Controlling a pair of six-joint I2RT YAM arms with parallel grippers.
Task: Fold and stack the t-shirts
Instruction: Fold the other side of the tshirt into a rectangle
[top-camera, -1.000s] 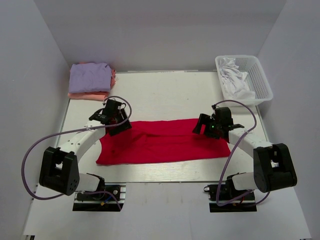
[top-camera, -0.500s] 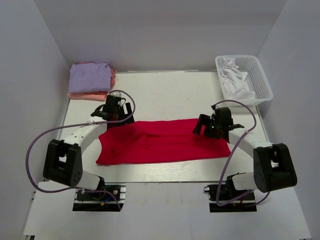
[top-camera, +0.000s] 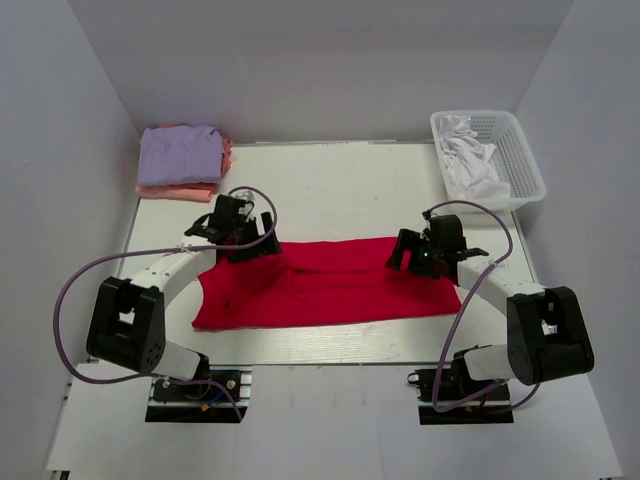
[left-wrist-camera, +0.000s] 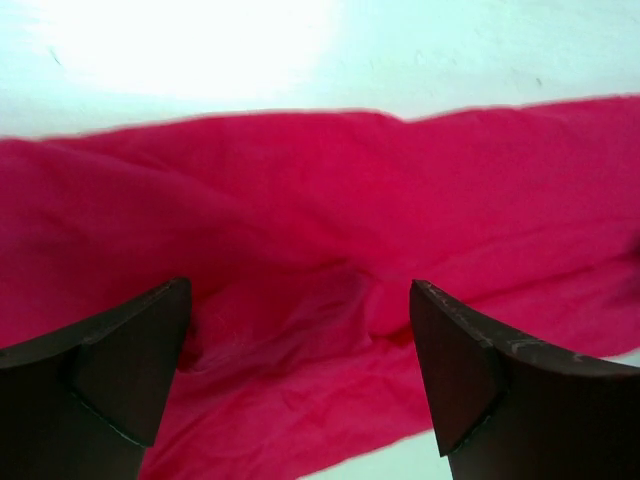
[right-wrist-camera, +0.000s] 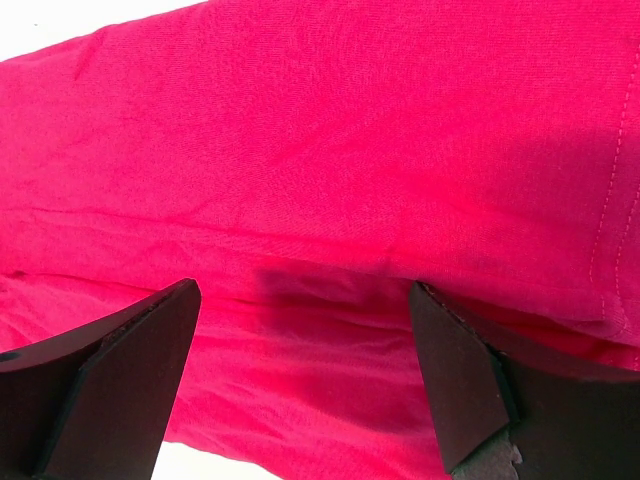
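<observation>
While left gripper (left-wrist-camera: 298, 292) gapes, red t-shirt (left-wrist-camera: 330, 190) lies beneath.

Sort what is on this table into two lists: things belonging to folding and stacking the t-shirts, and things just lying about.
Part of the job: red t-shirt, spread out mid-table; lavender t-shirt, folded, on top of the salmon-pink t-shirt, far left.

Lying about: white lattice basket, far right; crumpled white cloth inside it, too bunched to identify.
</observation>
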